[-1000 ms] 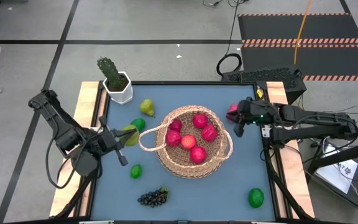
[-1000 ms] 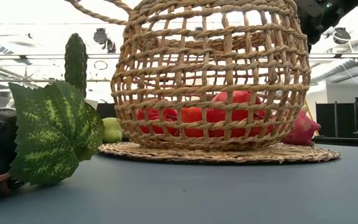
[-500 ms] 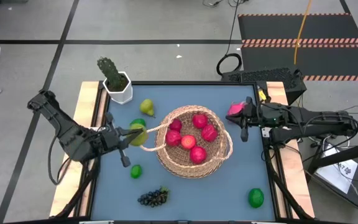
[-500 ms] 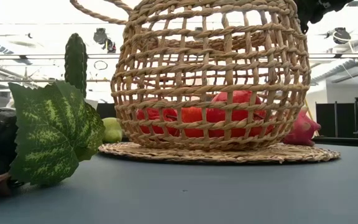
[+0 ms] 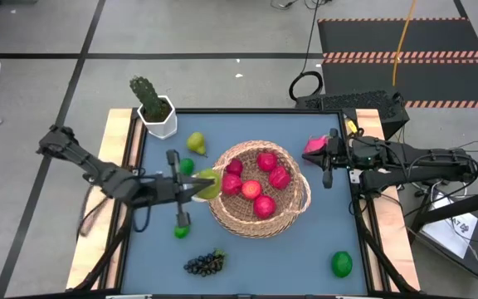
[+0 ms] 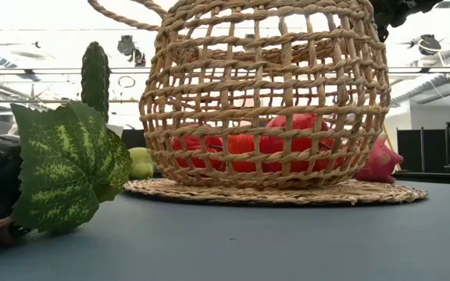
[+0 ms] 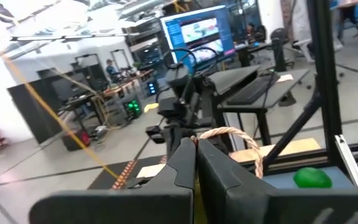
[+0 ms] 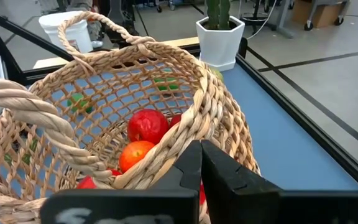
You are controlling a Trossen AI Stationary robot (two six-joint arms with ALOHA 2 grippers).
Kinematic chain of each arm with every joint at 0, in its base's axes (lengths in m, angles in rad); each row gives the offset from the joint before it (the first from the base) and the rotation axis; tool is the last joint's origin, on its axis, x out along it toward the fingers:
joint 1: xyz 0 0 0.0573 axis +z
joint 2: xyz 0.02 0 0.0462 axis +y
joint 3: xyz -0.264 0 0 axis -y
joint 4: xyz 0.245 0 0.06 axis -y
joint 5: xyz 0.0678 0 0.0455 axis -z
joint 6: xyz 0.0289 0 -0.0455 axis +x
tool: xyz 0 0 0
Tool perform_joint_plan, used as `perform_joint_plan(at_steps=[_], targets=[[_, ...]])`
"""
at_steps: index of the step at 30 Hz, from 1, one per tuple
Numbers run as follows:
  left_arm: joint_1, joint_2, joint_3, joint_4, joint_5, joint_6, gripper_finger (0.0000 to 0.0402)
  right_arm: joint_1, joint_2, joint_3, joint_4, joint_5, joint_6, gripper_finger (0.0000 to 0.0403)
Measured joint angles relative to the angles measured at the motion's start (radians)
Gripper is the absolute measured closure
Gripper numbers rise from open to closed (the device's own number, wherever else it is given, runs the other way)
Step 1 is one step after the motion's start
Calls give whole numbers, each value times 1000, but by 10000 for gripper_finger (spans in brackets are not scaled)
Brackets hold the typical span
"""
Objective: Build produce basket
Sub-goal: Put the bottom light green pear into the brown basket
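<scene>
Your left end effector [image 5: 199, 184] is out over the bench [image 5: 247, 274], clamped on a yellow-green pear [image 5: 207, 183] right at the basket [image 5: 285, 218] rim on the left-arm side, just under the looped handle. In the left wrist view the fingers [image 7: 182, 163] sit nearly together with a sliver of yellow between them.

Your right end effector [image 5: 325, 166] hangs at the basket's opposite side, beside the pink dragon fruit [image 5: 313, 147]; in the right wrist view its fingers [image 8: 188, 163] are pressed together with nothing held.

The basket stands mid-bench with several red apples [image 5: 265, 161] inside.

Still loose on the bench:
- a pear [image 5: 195, 143] near the white-potted cactus [image 5: 152, 104] at the far left corner
- a lime [image 5: 187, 165] just beside the left arm
- another lime [image 5: 181, 231] below it
- dark grapes [image 5: 204, 264] at the near edge
- a green fruit [image 5: 341, 264] at the near right corner
</scene>
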Motion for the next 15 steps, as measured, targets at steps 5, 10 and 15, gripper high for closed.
perform_joint_plan(at_steps=[5, 10, 15], targets=[[40, 54, 0, 49, 75, 17, 398, 0, 0, 0, 0, -2, 0, 403], [65, 66, 0, 72, 121, 44, 399, 0, 0, 0, 0, -2, -2, 403], [81, 66, 0, 60, 154, 115, 397, 0, 0, 0, -1, -2, -6, 403]])
